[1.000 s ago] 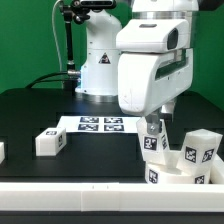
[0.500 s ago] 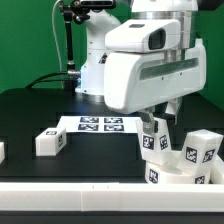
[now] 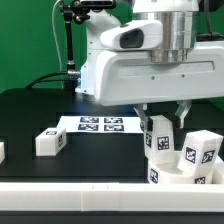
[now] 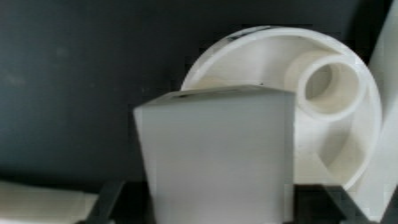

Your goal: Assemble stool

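Wrist swings round and the arm (image 3: 150,55) now stands broadside over the seat (image 3: 172,177), front on the exterior view's right. Gripper (image 3: 160,126) clamps a leg (image 3: 158,140) upright in it (another hole (image 4: 331,84) just beyond); off-line turning could cross-thread it.

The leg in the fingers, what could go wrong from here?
1. The held leg stands in the seat close beside the other leg, and the turning gripper may knock that one.
2. In the wrist view the seat's hole looks offset from the held leg, so it could miss and jam.
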